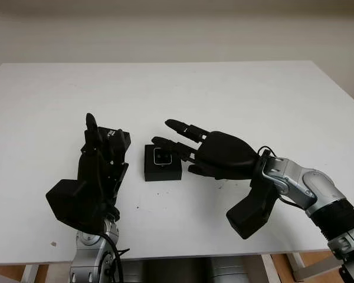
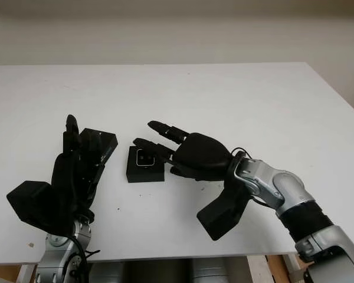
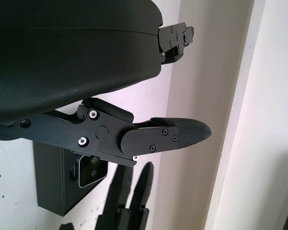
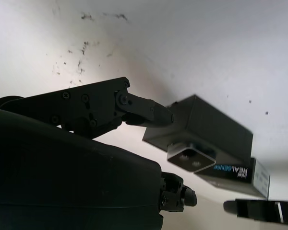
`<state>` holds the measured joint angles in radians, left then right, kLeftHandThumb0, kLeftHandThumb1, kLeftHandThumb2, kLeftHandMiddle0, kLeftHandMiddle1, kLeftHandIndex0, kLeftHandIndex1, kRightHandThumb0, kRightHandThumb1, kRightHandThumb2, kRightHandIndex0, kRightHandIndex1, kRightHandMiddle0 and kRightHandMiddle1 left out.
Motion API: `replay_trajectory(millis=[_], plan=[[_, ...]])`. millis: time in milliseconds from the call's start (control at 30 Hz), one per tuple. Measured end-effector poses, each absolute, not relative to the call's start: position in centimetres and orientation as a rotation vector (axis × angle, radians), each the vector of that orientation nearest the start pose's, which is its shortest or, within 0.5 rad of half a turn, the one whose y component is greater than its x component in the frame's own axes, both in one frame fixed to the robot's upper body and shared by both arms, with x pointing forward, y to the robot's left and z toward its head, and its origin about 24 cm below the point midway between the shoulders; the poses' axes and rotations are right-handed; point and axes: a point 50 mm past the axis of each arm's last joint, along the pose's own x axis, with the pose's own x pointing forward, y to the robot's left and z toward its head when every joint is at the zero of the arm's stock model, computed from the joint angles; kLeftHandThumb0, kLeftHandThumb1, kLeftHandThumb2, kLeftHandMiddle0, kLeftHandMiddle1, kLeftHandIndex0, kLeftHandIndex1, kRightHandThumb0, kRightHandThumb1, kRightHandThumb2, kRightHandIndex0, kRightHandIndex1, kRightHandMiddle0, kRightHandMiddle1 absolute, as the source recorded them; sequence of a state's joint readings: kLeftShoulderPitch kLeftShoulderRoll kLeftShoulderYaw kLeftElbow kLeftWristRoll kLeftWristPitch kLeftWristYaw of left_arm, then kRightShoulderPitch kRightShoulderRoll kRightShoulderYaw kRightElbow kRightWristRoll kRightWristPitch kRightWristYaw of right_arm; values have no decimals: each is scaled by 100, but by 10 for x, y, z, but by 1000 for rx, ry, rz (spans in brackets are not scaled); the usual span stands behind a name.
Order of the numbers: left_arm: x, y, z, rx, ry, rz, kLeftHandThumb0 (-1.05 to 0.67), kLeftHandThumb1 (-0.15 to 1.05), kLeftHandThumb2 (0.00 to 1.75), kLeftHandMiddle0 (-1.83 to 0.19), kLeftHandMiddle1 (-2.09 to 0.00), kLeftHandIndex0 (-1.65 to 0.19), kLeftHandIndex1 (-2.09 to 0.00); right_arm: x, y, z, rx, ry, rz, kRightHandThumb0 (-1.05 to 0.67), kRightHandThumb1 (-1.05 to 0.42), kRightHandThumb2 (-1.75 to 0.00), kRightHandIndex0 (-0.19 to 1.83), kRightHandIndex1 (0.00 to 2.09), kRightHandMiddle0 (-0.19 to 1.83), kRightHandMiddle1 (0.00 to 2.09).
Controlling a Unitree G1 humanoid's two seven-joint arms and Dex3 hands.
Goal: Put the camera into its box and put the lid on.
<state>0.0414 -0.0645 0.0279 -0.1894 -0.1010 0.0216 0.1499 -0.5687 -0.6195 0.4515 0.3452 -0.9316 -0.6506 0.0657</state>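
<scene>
Both robot hands frame the box (image 1: 162, 164) mid-surface, camera (image 1: 163, 157) seated inside: left robot hand (image 1: 97, 171) open over the lid (image 1: 115, 140), right robot hand (image 1: 192, 150) open just beside; the lid, probably light, rigid cardboard, is best pinched by its edges.

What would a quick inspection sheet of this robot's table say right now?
Surface: white table, a few small dark specks.
Job's things: camera sits in the open black box; lid lies apart, by the left hand.
Clutter: nothing seen.
Hands: left hand over the lid, grip unclear; right hand at the box, fingertips by the camera.
Cables: black cable at the left arm.
Surroundings: pale wall behind.
</scene>
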Motion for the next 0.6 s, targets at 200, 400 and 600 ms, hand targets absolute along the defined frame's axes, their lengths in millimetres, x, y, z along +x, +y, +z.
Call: replay_trajectory(millis=[200,400,600], plan=[[241,156,69,-170,-107,194,-56,105,45,13,-6,15,-6,309,-128,99,-1635,-603,877,-19,-105,-55,-15,5,-9,7],[237,156,69,-176,-100,192,-54,105,44,14,-5,16,-5,314,-123,98,-1562,-526,927,-19,-105,-52,-6,9,0,9],[234,156,67,-177,-88,196,-54,105,45,14,-5,16,-5,316,-118,94,-1504,-470,960,-20,-105,-56,-2,9,4,9]])
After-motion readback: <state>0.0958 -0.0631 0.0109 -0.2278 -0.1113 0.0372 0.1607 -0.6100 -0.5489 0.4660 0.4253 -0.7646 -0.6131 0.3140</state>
